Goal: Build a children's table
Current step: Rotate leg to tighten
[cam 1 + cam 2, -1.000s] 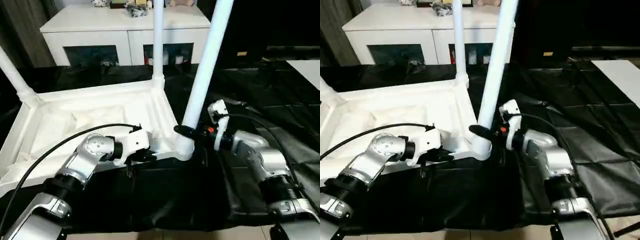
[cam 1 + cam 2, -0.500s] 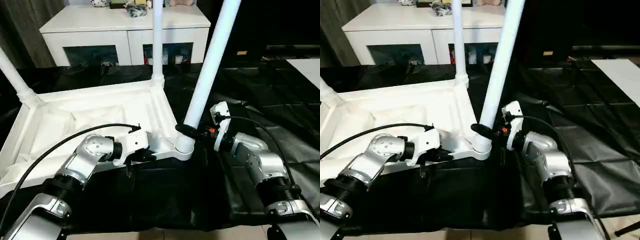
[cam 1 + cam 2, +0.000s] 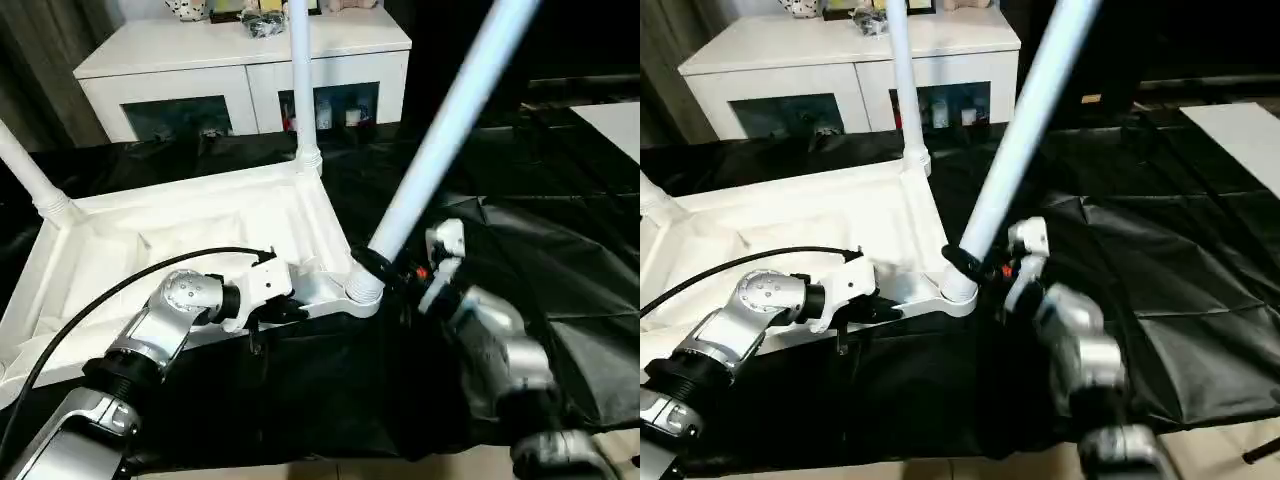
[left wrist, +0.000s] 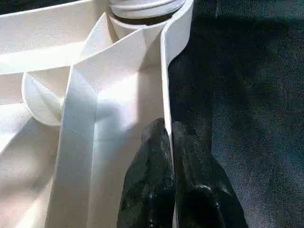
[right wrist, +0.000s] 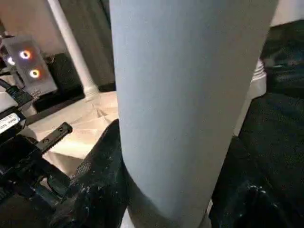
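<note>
Leg [image 3: 440, 140] has tilted rightward — foot in corner socket [image 3: 362, 292]

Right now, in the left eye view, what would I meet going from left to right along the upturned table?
Slanted corner leg → left gripper pinching the tabletop rim → upright far leg → tilted leg at the near corner socket → right gripper clasping its base.

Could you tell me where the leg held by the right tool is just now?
The leg leans up to the right from the tabletop's near right corner socket, gripped by the right tool just above its foot.
</note>
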{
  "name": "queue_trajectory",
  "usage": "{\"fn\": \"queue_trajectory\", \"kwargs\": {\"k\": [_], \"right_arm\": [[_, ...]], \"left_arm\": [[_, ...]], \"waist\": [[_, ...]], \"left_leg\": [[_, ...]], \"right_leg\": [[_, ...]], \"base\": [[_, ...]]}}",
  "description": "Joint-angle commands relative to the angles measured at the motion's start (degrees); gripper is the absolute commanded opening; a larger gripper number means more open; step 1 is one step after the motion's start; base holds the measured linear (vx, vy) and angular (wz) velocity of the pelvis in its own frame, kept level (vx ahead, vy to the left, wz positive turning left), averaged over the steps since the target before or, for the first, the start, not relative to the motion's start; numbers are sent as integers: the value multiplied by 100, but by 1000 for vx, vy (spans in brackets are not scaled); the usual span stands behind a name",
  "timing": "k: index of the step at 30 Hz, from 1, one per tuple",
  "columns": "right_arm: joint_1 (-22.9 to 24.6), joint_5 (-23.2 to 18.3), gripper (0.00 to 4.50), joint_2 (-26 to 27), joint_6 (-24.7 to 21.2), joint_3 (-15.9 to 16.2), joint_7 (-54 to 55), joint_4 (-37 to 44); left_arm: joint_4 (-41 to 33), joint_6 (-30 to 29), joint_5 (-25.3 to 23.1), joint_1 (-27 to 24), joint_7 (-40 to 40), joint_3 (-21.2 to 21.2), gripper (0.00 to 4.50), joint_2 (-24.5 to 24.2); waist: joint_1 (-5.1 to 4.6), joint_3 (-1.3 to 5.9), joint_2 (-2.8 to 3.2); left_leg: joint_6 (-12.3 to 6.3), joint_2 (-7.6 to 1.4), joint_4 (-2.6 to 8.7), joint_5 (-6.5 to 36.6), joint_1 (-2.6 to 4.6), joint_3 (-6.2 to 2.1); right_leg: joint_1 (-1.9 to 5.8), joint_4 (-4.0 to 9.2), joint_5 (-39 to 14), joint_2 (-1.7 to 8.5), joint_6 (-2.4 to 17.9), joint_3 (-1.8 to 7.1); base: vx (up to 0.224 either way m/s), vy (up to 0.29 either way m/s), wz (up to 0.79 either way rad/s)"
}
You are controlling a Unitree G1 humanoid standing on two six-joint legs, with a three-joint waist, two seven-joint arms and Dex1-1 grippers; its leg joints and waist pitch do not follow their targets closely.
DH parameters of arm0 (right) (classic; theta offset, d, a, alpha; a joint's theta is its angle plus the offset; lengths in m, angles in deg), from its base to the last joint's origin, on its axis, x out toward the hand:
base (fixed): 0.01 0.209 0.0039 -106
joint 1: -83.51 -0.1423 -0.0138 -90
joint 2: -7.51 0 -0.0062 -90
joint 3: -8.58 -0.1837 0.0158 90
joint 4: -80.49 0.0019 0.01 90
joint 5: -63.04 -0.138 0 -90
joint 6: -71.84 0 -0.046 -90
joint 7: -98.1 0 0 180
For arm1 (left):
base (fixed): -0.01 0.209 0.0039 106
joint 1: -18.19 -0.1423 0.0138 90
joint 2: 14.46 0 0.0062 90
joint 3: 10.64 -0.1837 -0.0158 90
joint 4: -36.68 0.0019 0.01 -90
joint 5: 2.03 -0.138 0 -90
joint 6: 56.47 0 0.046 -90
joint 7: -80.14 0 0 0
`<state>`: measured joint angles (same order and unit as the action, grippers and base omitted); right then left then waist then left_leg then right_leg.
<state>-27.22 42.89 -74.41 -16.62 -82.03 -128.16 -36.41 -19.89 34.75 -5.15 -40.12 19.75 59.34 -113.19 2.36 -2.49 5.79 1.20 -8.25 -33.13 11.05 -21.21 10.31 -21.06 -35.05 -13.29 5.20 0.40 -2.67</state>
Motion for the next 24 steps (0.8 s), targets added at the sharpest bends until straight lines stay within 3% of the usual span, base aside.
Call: {"fn": "queue_trajectory", "kwargs": {"k": [1, 2, 3, 4, 5, 6, 8, 9, 10, 11, 12, 13, 15, 16, 18, 19, 20, 24], "right_arm": [[334, 408, 185, -93, 48, 157, 93, -63], [418, 528, 185, -126, 161, 247, 109, 52], [506, 617, 185, -156, 223, 355, 104, 214], [557, 666, 185, -176, 253, 419, 103, 314], [637, 827, 185, -249, 245, 590, 120, 520], [637, 827, 185, -249, 245, 590, 120, 520], [659, 943, 185, -318, 210, 738, 56, 615], [659, 943, 185, -318, 210, 738, 56, 615], [658, 949, 185, -322, 202, 748, 50, 621], [631, 994, 185, -386, 20, 905, -59, 733], [631, 994, 185, -386, 20, 905, -59, 733], [571, 1025, 185, -429, -113, 996, -128, 783], [486, 1036, 185, -474, -303, 1080, -218, 826], [236, 1028, 185, -566, -698, 1177, -369, 772], [96, 1031, 185, -620, -912, 1214, -468, 727], [-86, 1068, 185, -683, -1102, 1271, -593, 625], [-189, 1088, 185, -722, -1209, 1305, -672, 565], [-586, 1117, 185, -914, -1800, 1488, -1042, 291]], "left_arm": [[133, -99, -216, -6, 278, 143, 0, -254], [131, -92, -229, -6, 298, 141, 0, -257], [120, -99, -228, -9, 309, 145, 0, -255], [112, -108, -228, -9, 315, 148, 0, -251], [101, -113, -232, -27, 353, 152, 0, -236], [101, -113, -232, -27, 353, 152, 0, -236], [98, -108, -241, -47, 379, 145, 0, -220], [98, -108, -241, -47, 379, 145, 0, -220], [96, -109, -241, -49, 381, 144, 0, -218], [51, -139, -240, -81, 417, 138, 0, -183], [51, -139, -240, -81, 417, 138, 0, -183], [22, -155, -237, -104, 444, 141, 0, -167], [-17, -172, -235, -132, 470, 145, 0, -158], [-103, -213, -234, -175, 497, 148, 0, -151], [-153, -233, -236, -199, 501, 146, 0, -152], [-199, -249, -236, -224, 491, 140, 0, -159], [-225, -258, -237, -238, 484, 134, 0, -162], [-331, -306, -259, -292, 443, 85, 0, -157]], "waist": [[50, 242, 9], [62, 254, 8], [67, 251, -42], [92, 252, -18], [77, 252, -86], [97, 241, -56], [94, 235, -117], [98, 229, -78], [96, 228, -77], [79, 229, -273], [110, 229, -181], [96, 238, -259], [107, 245, -226], [92, 251, -377], [98, 239, -340], [80, 229, -397], [79, 233, -372], [69, 233, -472]], "left_leg": [[68, -503, 539, 2194, 62, -239], [38, -502, 538, 2085, 57, -237], [1, -500, 537, 1980, 41, -230], [-32, -505, 533, 1887, 45, -231], [-62, -502, 530, 1849, 37, -224], [-72, -503, 533, 1830, 32, -234], [-105, -506, 531, 1875, 45, -220], [-92, -512, 537, 1908, 51, -231], [-81, -513, 539, 1930, 52, -231], [-137, -515, 534, 1833, 27, -220], [-170, -520, 531, 1712, 38, -222], [-200, -522, 523, 1660, 40, -206], [-181, -528, 535, 1642, 53, -212], [-204, -527, 527, 1590, 46, -210], [-184, -529, 529, 1636, 65, -204], [-177, -529, 535, 1679, 64, -197], [-118, -524, 536, 1729, 70, -204], [-8, -530, 538, 1755, 86, -195]], "right_leg": [[100, 505, -1108, 446, 1298, 265], [110, 501, -1027, 444, 1288, 263], [117, 502, -967, 438, 1275, 260], [119, 495, -949, 450, 1257, 264], [123, 499, -943, 443, 1258, 262], [128, 495, -998, 448, 1241, 264], [107, 530, -1319, 456, 1177, 276], [93, 530, -1430, 459, 1171, 281], [89, 535, -1458, 457, 1166, 281], [104, 534, -1467, 451, 1147, 289], [91, 527, -1435, 463, 1142, 293], [86, 532, -1385, 452, 1143, 292], [74, 500, -1234, 431, 1160, 283], [101, 473, -1122, 425, 1172, 283], [70, 486, -1234, 438, 1184, 287], [73, 499, -1293, 431, 1184, 287], [72, 495, -1379, 437, 1194, 289], [66, 490, -1268, 435, 1172, 301]], "base": [[0, 0, 0], [0, 0, 0], [0, 0, 0], [0, 0, 0], [0, 0, 0], [0, 0, 0], [0, 0, 0], [0, 0, 0], [0, 0, 0], [0, 0, 0], [0, 0, 0], [0, 0, 0], [0, 0, 0], [0, 0, 0], [0, 0, 0], [0, 0, 0], [0, 0, 0], [0, 0, 0]]}}
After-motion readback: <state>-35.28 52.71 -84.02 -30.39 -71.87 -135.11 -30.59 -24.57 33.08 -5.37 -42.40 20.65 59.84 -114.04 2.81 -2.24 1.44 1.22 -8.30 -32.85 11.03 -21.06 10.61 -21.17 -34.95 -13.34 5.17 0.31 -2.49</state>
